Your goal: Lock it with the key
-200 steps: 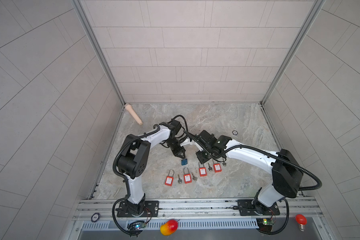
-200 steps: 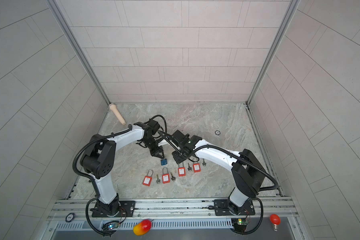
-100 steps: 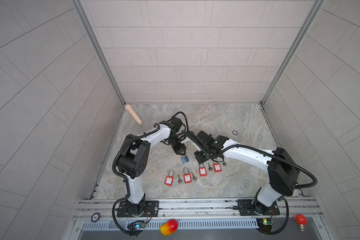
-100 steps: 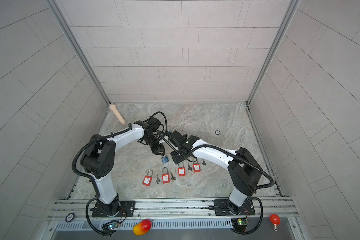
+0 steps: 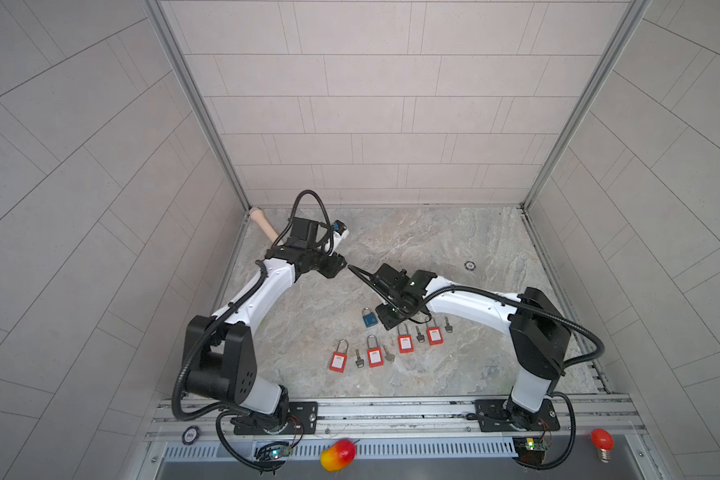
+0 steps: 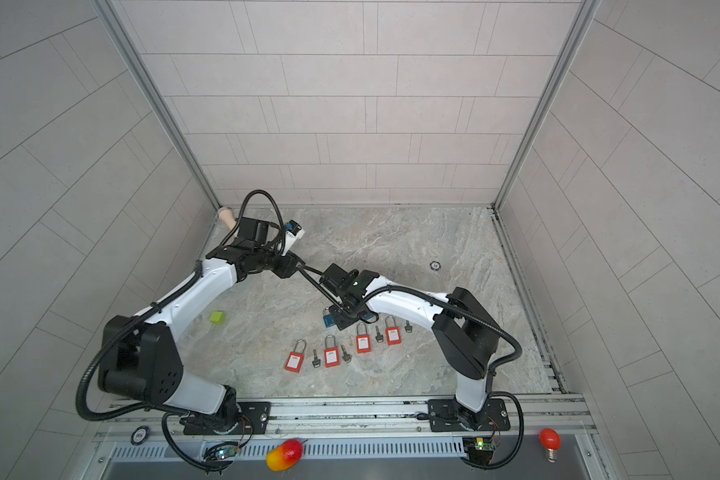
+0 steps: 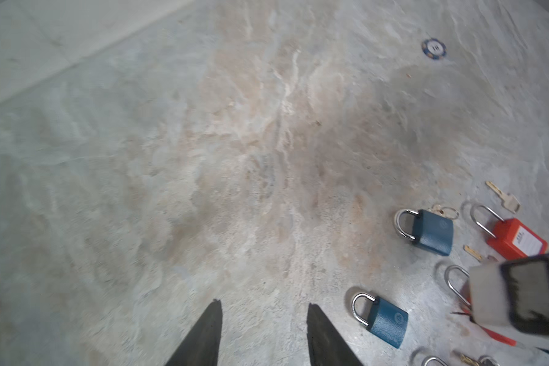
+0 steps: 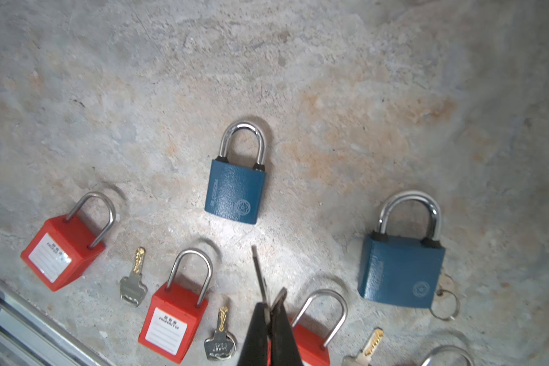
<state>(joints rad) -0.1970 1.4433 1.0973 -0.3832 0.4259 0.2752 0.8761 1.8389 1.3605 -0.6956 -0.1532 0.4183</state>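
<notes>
Since the frame one second before, left tool (image 7: 263,305) had released and backed away from the small blue metal padlock (image 8: 235,193). It hung over bare grey marbled bench (image 5: 433,249), farther back and to the left of the padlock. Jaws stood partway apart, bench showing between them, nothing held.

Small blue metal padlock lay flat on the bench, chrome shackle toward the back wall, both shackle legs seated in the body. It sat just behind the row of red plastic padlocks (image 5: 375,356).

Right tool (image 8: 268,309) was pinched fully closed on a thin silver key (image 8: 258,269), seen edge-on in the right wrist view. Blade stuck out past the fingertips toward the bottom edge of the padlock: near it, not touching.

Second blue padlock (image 8: 400,272) lay flat beside the first, apart from it, with a key ring (image 8: 444,301) at its base. Loose keys (image 5: 359,362) lay on the bench, one beside each red padlock.
</notes>
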